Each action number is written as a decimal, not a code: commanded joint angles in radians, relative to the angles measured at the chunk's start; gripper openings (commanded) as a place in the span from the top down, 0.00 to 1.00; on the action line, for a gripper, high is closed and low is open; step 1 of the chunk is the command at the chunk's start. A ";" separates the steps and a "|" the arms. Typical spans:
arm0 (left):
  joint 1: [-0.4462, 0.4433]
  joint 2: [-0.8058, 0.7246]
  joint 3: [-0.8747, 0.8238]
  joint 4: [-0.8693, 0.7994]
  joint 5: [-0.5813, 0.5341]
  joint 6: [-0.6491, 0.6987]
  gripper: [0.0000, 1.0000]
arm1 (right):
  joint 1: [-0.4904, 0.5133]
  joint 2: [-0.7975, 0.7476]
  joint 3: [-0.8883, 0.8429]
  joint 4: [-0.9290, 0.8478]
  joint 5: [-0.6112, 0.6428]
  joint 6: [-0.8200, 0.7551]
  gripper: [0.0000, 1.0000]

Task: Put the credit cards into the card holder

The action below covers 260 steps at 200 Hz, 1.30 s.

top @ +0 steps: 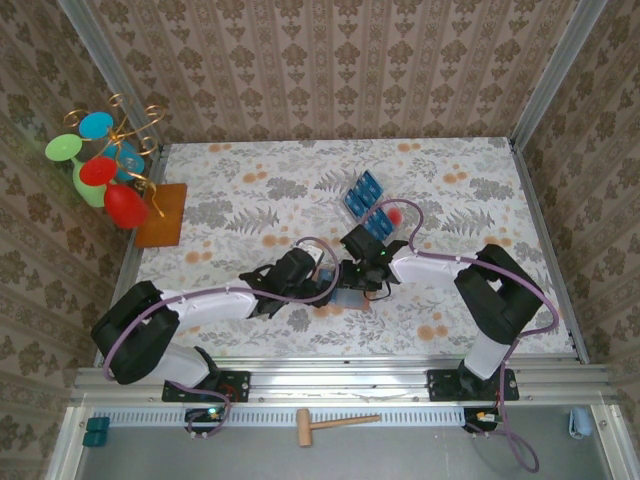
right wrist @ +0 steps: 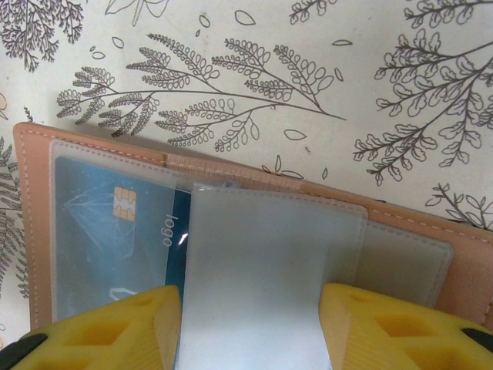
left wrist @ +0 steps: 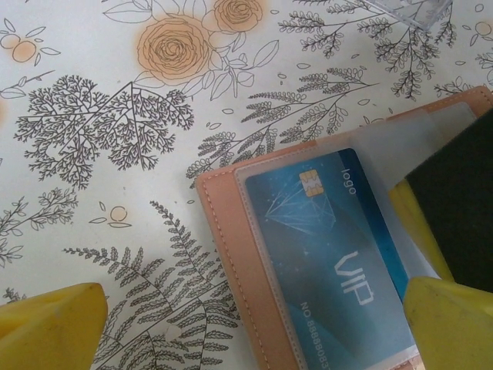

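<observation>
From above, cannot make out most of the card holder (top: 358, 303), buried under both wrists; cannot count the loose credit cards (top: 364, 192), too small. Left wrist view: cuts the inserted card (left wrist: 331, 247) at the bottom edge, number unfinished. Right wrist view: veils that card behind a frosted flap (right wrist: 262, 262) and the fingers (right wrist: 100, 331) of the right gripper (right wrist: 250, 308).

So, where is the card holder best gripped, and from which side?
The card holder lies flat and open; probably pinch its bare stitched border beside the blue card, coming from the table side, since sleeves cover the middle.
</observation>
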 commanded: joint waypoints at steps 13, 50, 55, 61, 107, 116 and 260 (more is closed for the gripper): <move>-0.041 -0.012 -0.053 0.090 0.028 0.062 0.00 | -0.005 0.023 -0.018 0.014 -0.035 0.043 0.48; -0.069 -0.049 -0.125 0.127 0.012 0.053 0.00 | -0.005 0.025 -0.020 0.014 -0.047 0.053 0.48; -0.072 -0.060 -0.135 0.128 0.010 0.044 0.00 | -0.005 0.024 -0.022 0.014 -0.049 0.054 0.48; -0.073 -0.074 -0.148 0.128 0.010 0.035 0.00 | -0.005 0.023 -0.023 0.015 -0.049 0.054 0.48; -0.075 -0.148 -0.179 0.103 0.049 0.002 0.00 | -0.005 0.022 -0.030 0.022 -0.056 0.059 0.48; -0.074 -0.147 -0.176 0.110 0.065 0.003 0.00 | -0.006 0.027 -0.031 0.022 -0.056 0.060 0.48; -0.053 0.037 -0.048 0.131 0.163 0.056 0.00 | -0.007 0.022 -0.028 0.032 -0.074 0.073 0.48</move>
